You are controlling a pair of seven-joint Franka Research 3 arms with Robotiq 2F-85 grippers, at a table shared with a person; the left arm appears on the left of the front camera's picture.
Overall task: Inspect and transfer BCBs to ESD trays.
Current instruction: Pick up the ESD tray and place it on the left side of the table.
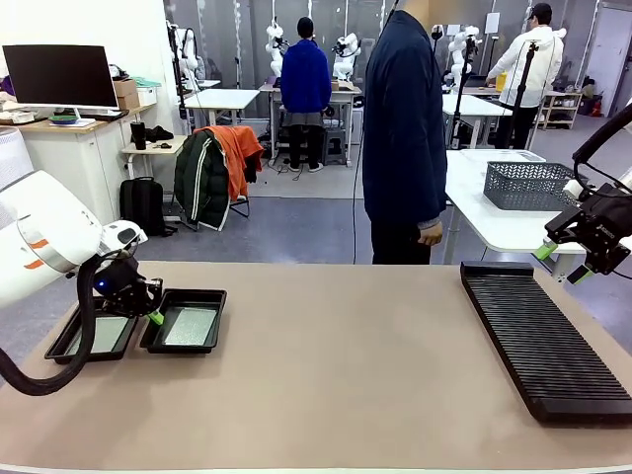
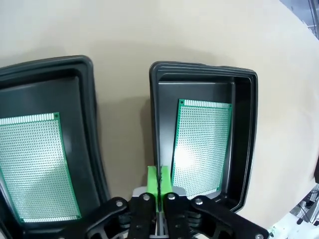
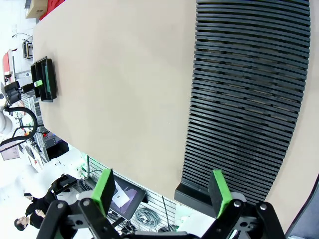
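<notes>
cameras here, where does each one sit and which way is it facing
Front view: between the arms, facing across the table at the standing person; both arms show.
Left wrist view: above two ESD trays, each holding a BCB; shut left gripper shows.
Right wrist view: above the slotted rack; open right gripper shows.
Shared: front and left wrist views both show the trays.

Bare mid-table [image 1: 336, 365] — rack [image 1: 543, 336] probably flanking
</notes>
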